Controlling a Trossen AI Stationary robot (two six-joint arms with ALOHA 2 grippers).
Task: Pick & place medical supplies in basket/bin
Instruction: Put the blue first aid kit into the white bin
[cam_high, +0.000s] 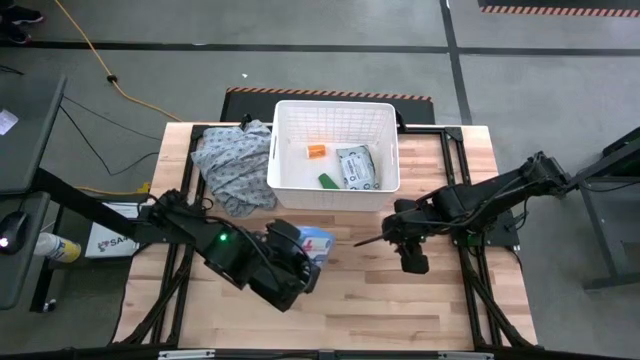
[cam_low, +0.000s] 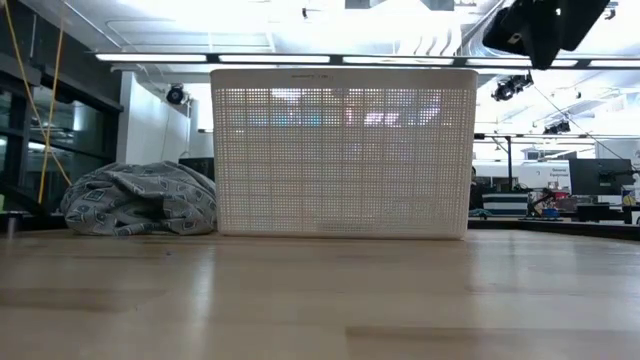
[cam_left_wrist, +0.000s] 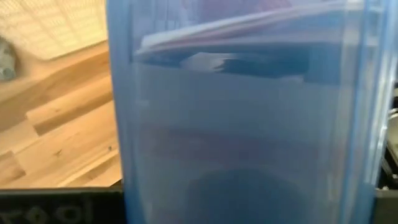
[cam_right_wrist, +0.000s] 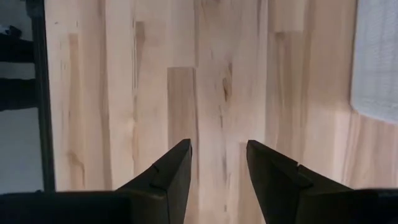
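Tabletop (cam_high: 420, 300): first-aid box (cam_high: 318, 243) within left pincer (cam_high: 300, 262)

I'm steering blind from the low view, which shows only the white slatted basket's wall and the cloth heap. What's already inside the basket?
Observer: An orange item, a green item and a grey-white soft packet lie in the white slatted plastic basket.
Operator: Where's the first-aid box?
Observer: The blue flat first-aid box is clamped in the left gripper, in front of the basket.
Operator: And the right gripper?
Observer: The right gripper is open and empty over bare wood.
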